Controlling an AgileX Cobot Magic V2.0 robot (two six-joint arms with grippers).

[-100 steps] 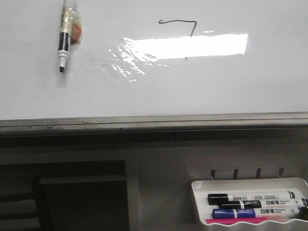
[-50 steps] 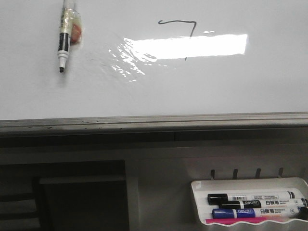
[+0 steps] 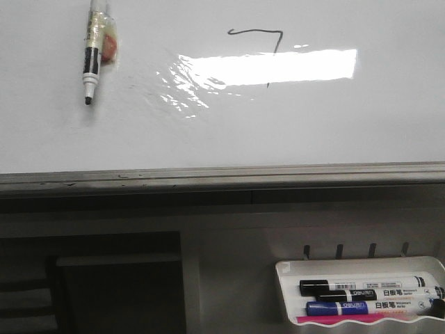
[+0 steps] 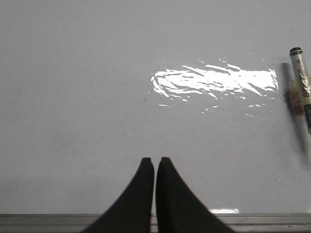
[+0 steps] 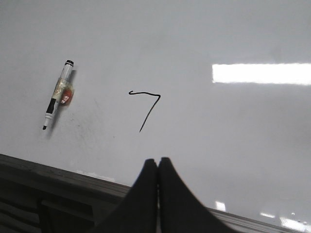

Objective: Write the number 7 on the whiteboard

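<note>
White whiteboard (image 3: 222,132) with a grey frame; thin black number 7 (image 3: 261,49); beside it, a black-and-white marker (image 3: 92,56) with yellowish tape

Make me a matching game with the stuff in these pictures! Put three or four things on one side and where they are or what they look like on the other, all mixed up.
Things:
1. the number 7
2. uncapped marker
3. marker tray
4. right gripper

Descriptions:
A. below the whiteboard, holding capped markers
B. thin dark line, drawn on the board
C. two black fingers pressed together, holding nothing
D. stuck on the board's left part, tip pointing down

Pairs: 1-B, 2-D, 3-A, 4-C
</note>
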